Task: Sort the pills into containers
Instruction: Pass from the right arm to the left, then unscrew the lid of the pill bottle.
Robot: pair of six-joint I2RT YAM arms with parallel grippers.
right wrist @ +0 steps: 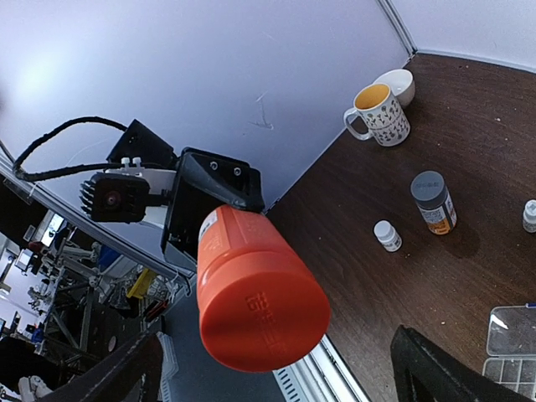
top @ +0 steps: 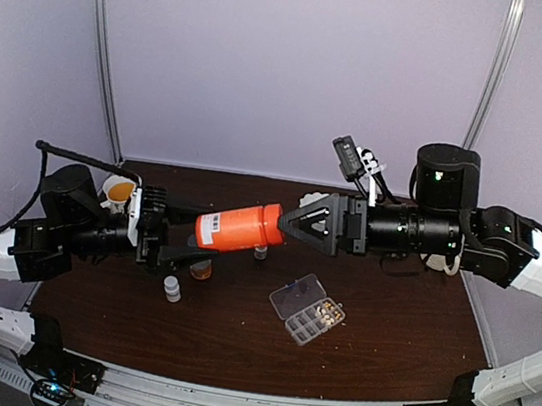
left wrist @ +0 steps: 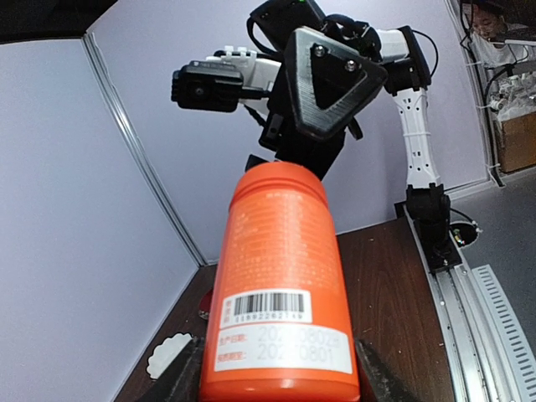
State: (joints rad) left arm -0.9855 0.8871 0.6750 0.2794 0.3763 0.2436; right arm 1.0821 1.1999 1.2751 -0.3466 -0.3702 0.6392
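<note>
Left gripper clamps the base of the orange bottle, holding it nearly level above the table with its cap facing the right gripper, whose jaws stand wide, just short of the cap. The pill box lies open below (a few pills appear to sit in its right-hand cells). For a clean uncapping, centre both jaws on the cap, close squarely, then twist. Tipping the mouth upward first should prevent spills.

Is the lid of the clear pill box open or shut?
Open. The lid lies folded back flat beside the pill box, leaving its cells uncovered.
</note>
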